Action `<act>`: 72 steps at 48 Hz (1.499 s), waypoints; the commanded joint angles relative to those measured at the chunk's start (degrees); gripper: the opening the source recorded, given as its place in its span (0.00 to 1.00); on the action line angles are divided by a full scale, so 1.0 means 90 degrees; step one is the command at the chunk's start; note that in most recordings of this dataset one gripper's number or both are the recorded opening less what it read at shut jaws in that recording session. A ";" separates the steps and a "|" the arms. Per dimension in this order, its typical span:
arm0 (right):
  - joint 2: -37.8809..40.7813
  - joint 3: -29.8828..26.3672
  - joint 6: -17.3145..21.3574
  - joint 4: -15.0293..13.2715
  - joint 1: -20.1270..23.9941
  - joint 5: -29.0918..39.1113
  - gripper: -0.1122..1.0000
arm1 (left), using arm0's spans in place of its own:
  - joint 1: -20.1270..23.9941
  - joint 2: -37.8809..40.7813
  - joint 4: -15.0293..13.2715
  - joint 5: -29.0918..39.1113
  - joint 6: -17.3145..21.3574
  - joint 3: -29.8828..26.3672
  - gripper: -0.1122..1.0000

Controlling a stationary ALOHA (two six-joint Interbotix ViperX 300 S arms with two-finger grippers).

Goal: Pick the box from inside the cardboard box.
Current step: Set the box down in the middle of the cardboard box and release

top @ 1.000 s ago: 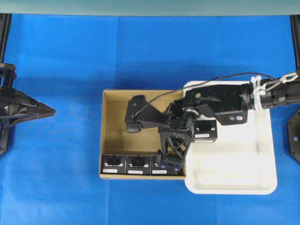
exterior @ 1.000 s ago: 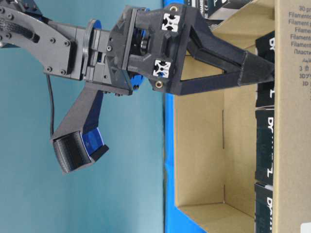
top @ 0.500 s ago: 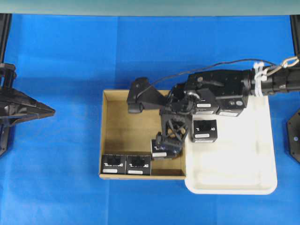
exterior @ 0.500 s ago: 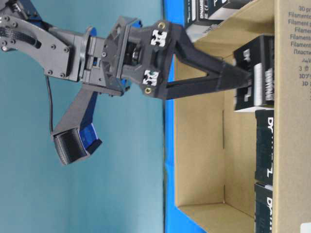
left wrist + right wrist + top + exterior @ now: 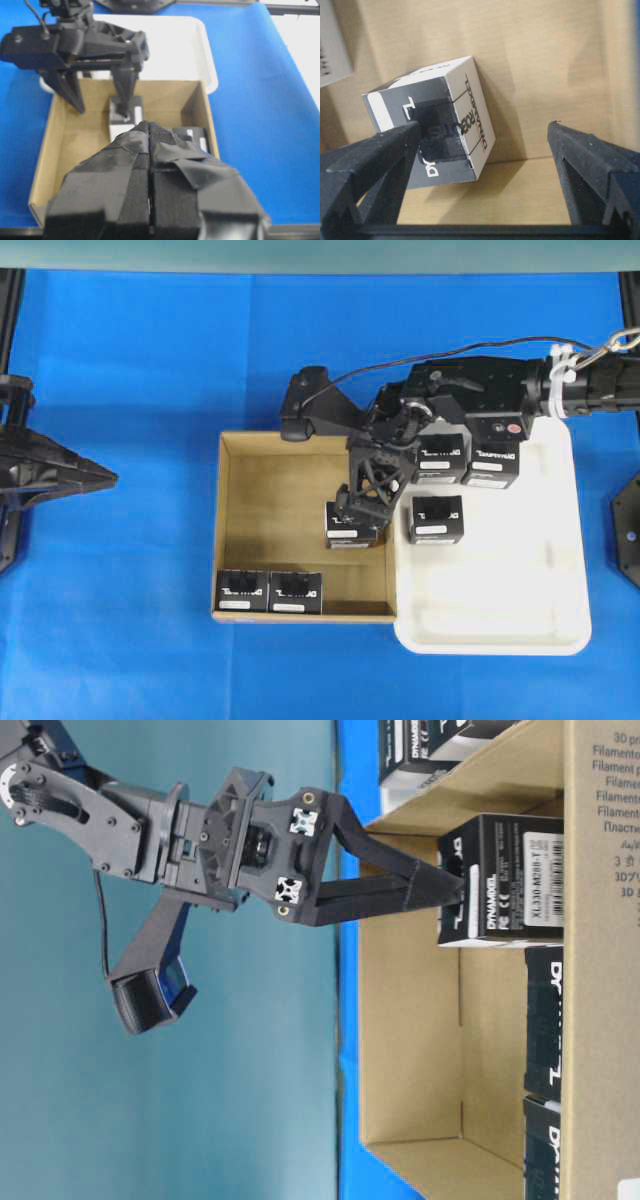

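The right claw [image 5: 485, 127] hangs inside the cardboard box [image 5: 270, 510] with its jaws spread wide. The box [image 5: 470, 115] sits near the carton's tray-side wall, flat and nearly square to the carton's sides. It lies hard against one finger, while the other finger stands well apart across bare cardboard. So the box is off to one side of the gap, not centred, and a squeeze would likely need the claw shifted toward it first. The left claw [image 5: 95, 477], pressed closed, waits far off above the blue counter [image 5: 150, 360].
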 commanded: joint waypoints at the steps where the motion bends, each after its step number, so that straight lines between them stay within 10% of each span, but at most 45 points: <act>1: 0.0049 0.0117 -0.0010 -0.0146 -0.0137 -0.0029 0.99 | 0.0020 0.0020 0.0020 -0.0059 -0.0010 -0.0176 0.03; 41: -0.0596 -0.0430 0.0127 0.0020 -0.0117 0.0244 0.99 | 0.0049 -0.0020 0.0020 -0.0020 0.0010 -0.0195 0.03; 72: -0.1504 -0.2793 0.0254 0.0020 -0.0010 0.3789 0.99 | 0.0049 -0.0039 0.0020 -0.0020 0.0010 -0.0205 0.03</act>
